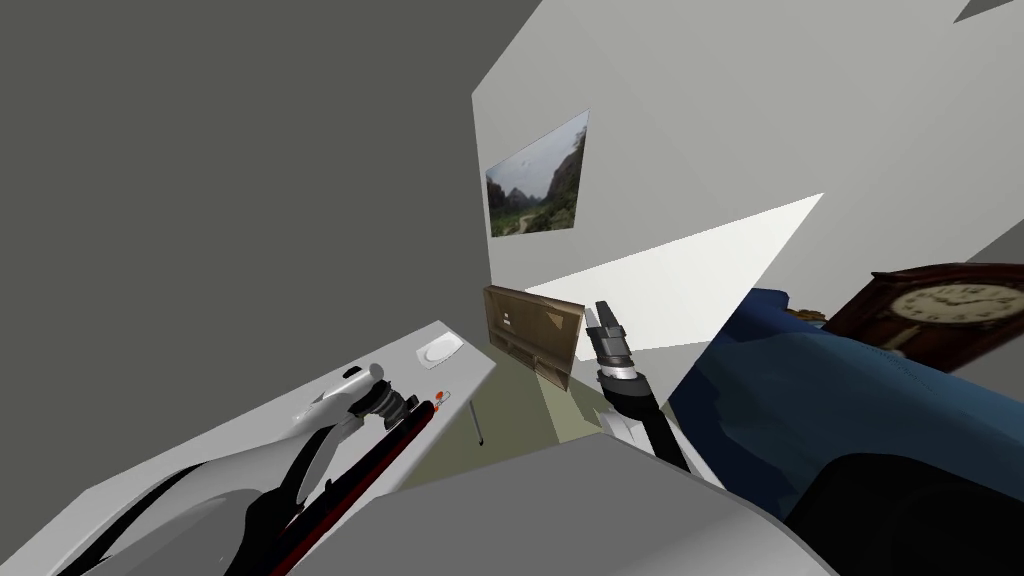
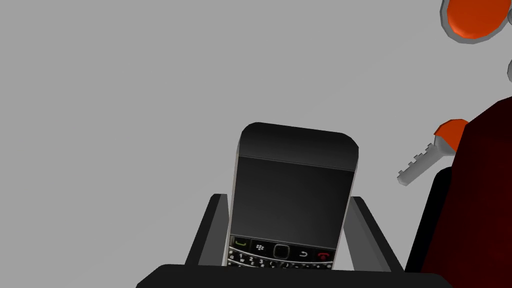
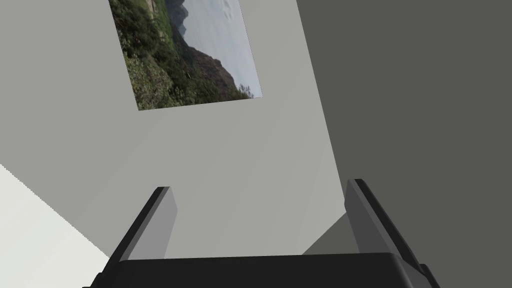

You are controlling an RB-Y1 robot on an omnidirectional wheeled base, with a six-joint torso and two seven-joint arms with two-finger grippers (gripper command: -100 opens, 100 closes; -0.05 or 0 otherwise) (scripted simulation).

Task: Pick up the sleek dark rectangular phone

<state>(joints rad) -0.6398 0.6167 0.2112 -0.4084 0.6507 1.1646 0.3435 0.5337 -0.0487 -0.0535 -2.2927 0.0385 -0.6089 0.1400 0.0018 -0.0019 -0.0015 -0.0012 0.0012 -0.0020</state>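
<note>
Left gripper (image 2: 287,197): its 2 fingers (image 2: 212,230) pinch the phone (image 2: 295,165), 1 blade pressed against each long edge. The phone is dark and rectangular with rounded corners. It has a blank screen and a small keyboard at the end nearest the gripper's body. Behind the phone lies the light grey table (image 2: 125,100); whether the phone rests on it or hangs clear of it cannot be told.

Near the phone but apart from it, a key (image 2: 425,162) with a silver blade and an orange head lies on the table. A dark red object (image 2: 480,210) stands on that same side of the phone and covers part of the key's head. Farther from the phone on that side is a 2nd orange key head (image 2: 475,17).

In the head view a white plate (image 1: 440,350) lies beyond the phone, near the table's far corner. The right gripper (image 3: 258,186) hangs in the air well apart from the phone, off the table, its 2 fingers spread wide.

Farthest from the phone are a wooden cabinet (image 1: 530,335) against the wall, a landscape picture (image 1: 538,180) above it, a blue sofa (image 1: 850,400) and a brown clock (image 1: 950,305).
</note>
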